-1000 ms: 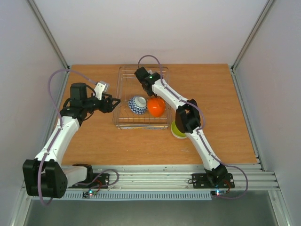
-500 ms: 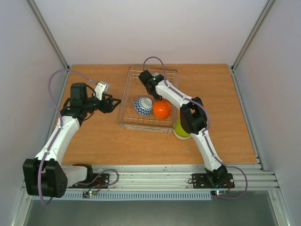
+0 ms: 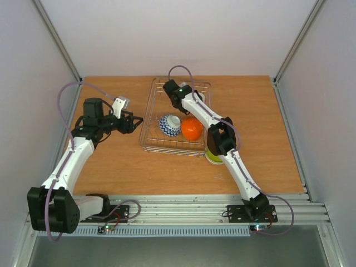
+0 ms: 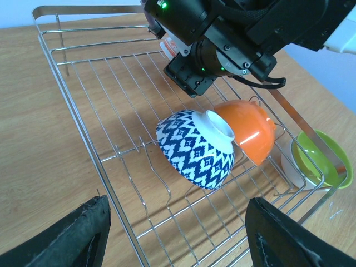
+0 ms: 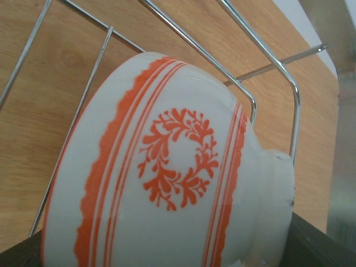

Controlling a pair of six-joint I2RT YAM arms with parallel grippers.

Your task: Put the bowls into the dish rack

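The dish rack [image 3: 146, 119] is a silvery wire basket at the table's middle back. A blue-and-white bowl [image 3: 169, 125] and an orange bowl [image 3: 192, 129] lie tipped inside it; both also show in the left wrist view, the blue-and-white one [image 4: 194, 147] left of the orange one [image 4: 247, 130]. A lime green bowl [image 3: 212, 156] stands outside the rack's front right corner. My right gripper [image 3: 177, 100] is over the rack's far end, shut on a red-and-white bowl [image 5: 167, 183] that fills its view. My left gripper [image 3: 131, 122] is open and empty, just left of the rack.
The rack's wire rim [image 5: 245, 94] runs right behind the held bowl. My right arm [image 3: 222, 139] crosses over the rack's right side and part of the green bowl [image 4: 320, 158]. Bare wooden table [image 3: 111, 161] lies left and front of the rack.
The rack with the blue-and-white and orange bowls slid a little to the right, and my right gripper shifted with it at the far end. The left arm has not moved.
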